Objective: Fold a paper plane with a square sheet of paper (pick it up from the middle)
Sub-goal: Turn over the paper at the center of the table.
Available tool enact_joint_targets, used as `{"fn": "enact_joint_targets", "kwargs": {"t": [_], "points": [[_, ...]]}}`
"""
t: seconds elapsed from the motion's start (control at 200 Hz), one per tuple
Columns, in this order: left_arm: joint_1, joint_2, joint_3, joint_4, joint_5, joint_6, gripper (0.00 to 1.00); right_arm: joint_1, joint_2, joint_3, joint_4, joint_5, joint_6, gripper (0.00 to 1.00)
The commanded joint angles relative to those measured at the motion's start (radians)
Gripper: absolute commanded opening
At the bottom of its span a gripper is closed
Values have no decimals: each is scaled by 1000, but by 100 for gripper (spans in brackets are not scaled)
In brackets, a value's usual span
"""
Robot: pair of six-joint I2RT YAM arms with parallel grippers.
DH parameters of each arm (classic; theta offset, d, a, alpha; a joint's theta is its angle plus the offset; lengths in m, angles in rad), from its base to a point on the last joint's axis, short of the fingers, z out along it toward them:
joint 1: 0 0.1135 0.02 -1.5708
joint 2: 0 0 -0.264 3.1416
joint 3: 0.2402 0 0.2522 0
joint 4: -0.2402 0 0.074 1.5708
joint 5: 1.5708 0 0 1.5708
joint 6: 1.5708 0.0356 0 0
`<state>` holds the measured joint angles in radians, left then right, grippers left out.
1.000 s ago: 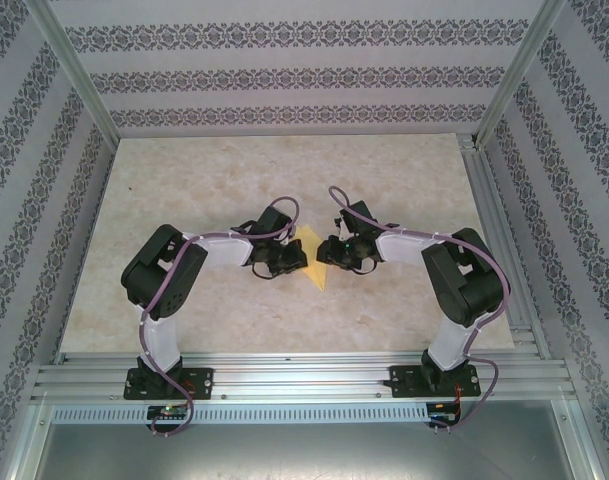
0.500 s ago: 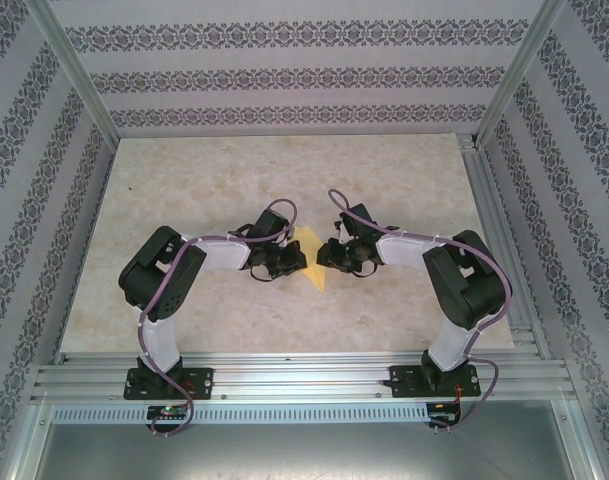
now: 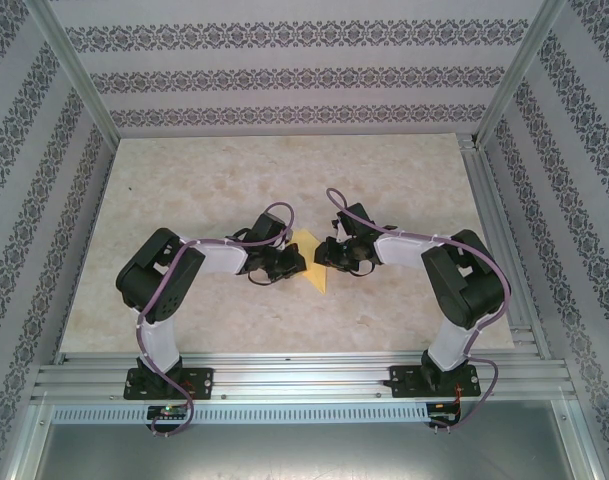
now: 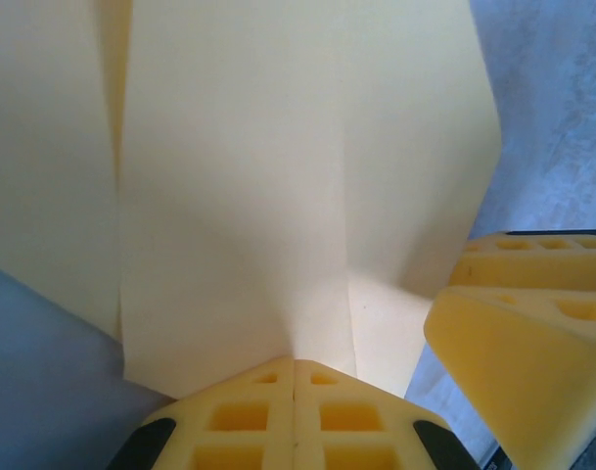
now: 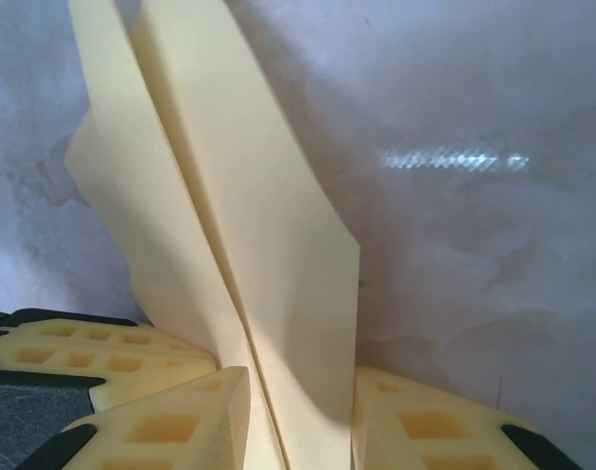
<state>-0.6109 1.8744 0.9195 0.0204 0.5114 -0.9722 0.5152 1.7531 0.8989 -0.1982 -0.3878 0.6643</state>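
The yellow paper (image 3: 311,262) sits part folded in the middle of the tabletop (image 3: 184,180). The left jaws, at its nine o'clock, are shut tight on its edge. The right jaws, at three o'clock, are half closed around a fold; I cannot tell if they pinch. It looks thin, light and floppy. Best hold it by the creases.

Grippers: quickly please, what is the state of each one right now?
Left gripper: shut on the folded paper.
Right gripper: jaws apart around the folded paper; whether they grip it cannot be told.
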Motion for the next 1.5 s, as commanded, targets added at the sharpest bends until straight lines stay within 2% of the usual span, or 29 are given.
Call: {"fn": "enact_joint_targets", "kwargs": {"t": [0.0,0.095,0.18,0.34,0.55,0.624,0.744,0.789,1.174,1.494], "points": [[8,-30,-29,6,18,-23,0,-3,-46,-14,-6,54,-6,34],[11,-34,-37,10,22,-23,0,-10,-31,4,-28,77,-31,35],[11,-27,-40,18,27,-21,0,-19,13,36,-18,9,-40,34],[12,-15,-46,50,47,-34,0,-6,54,54,1,-6,-24,34],[15,-9,-48,59,56,-36,0,3,25,35,22,-21,-8,32],[17,-15,-49,57,56,-34,0,2,0,29,4,6,-12,34],[21,-23,-58,59,53,-34,0,0,-24,40,-85,133,-47,36],[22,-23,-59,61,53,-34,0,-1,-16,47,-102,145,-56,37],[23,-15,-72,81,73,-33,0,49,70,113,-100,68,-55,35],[25,-20,-73,82,79,-29,0,37,18,71,-27,15,-14,34]]}}
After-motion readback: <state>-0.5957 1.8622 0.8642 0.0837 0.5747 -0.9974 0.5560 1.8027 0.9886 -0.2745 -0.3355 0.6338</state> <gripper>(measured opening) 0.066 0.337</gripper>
